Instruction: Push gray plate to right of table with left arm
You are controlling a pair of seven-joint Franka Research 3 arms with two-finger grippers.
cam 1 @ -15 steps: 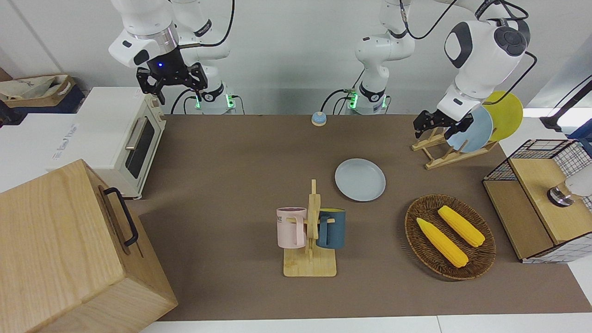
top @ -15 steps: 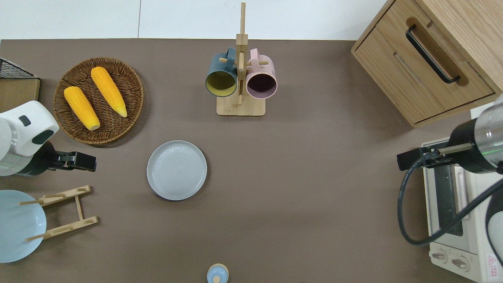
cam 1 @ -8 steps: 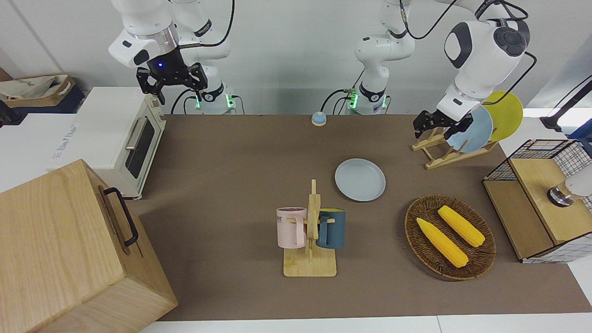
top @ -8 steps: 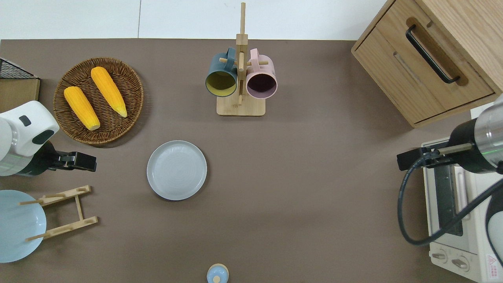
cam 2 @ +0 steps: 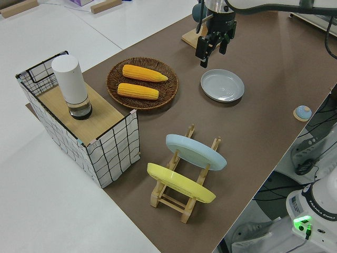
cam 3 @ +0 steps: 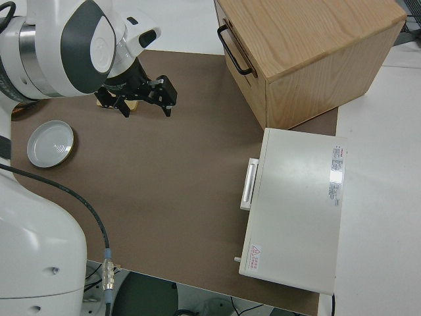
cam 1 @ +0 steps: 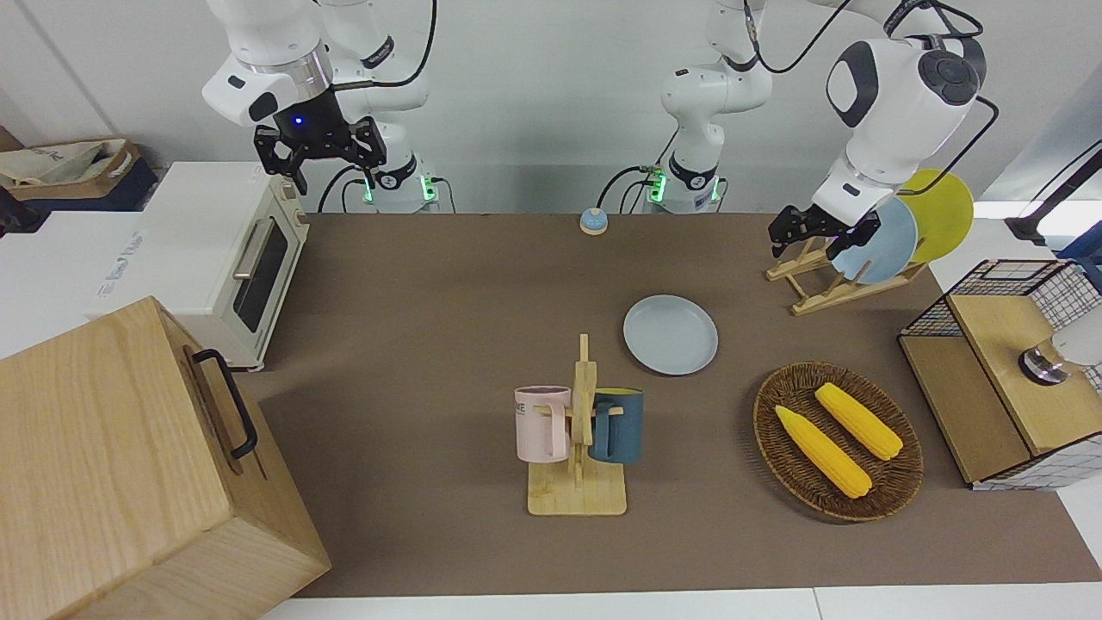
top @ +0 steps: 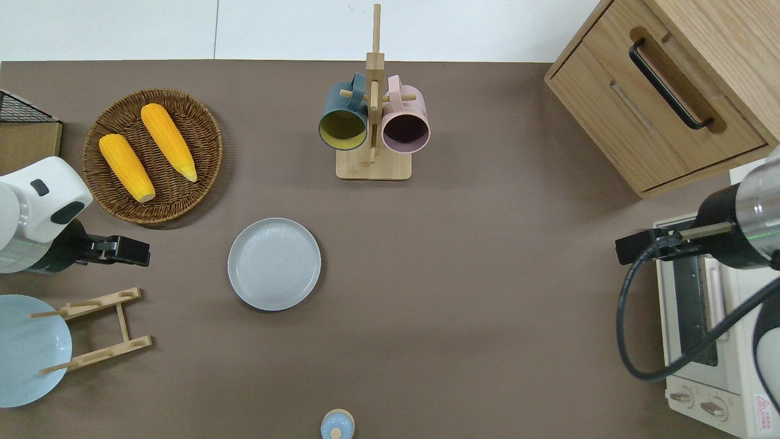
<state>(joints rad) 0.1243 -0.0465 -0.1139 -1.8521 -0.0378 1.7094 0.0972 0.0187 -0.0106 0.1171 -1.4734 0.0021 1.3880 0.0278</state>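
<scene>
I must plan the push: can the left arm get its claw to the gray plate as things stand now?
Probably yes. The left claw hangs over bare table, apart from the gray plate, with nothing between them.

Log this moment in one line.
left gripper: up, short of plate | plate: flat on table, untouched | right arm: parked

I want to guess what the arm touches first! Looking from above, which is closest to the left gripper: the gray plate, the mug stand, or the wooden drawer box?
From the left gripper:
1. Gray plate, beside it, toward the table's middle.
2. Mug stand, farther from the robots, mid-table.
3. Wooden drawer box, at the right arm's end.
</scene>
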